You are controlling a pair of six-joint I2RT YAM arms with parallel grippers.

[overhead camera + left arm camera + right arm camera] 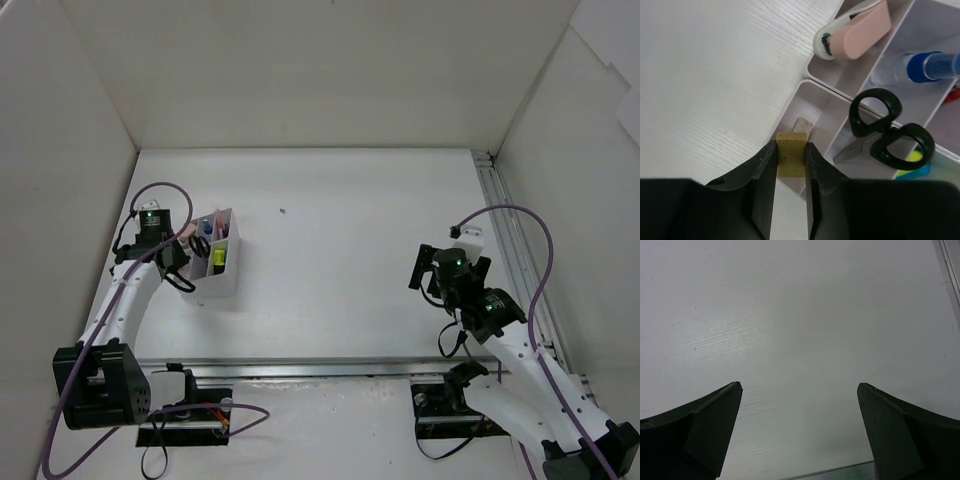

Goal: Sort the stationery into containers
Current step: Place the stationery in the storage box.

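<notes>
L gripper (791, 150) is clamping 1 beige eraser (790, 159) betw. its fingers, over the edge of a corner compartment of the white divided box (837, 75). In that compartment 1 white eraser (802, 125) is lying. Elsewhere in the box: 1 black scissors (887, 127), 1 pink-and-white stapler, 1 clear glue bottle with a blue cap (930, 65), 1 yellow-ended highlighter (912, 160). R gripper (800, 390) is hovering well apart from the box, jaws spread, holding nothing.

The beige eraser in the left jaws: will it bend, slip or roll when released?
The eraser looks a short block, so probably stiff. Its matte faces sit pinched squarely, so slipping seems unlikely. Flat sides: it should not roll.
</notes>
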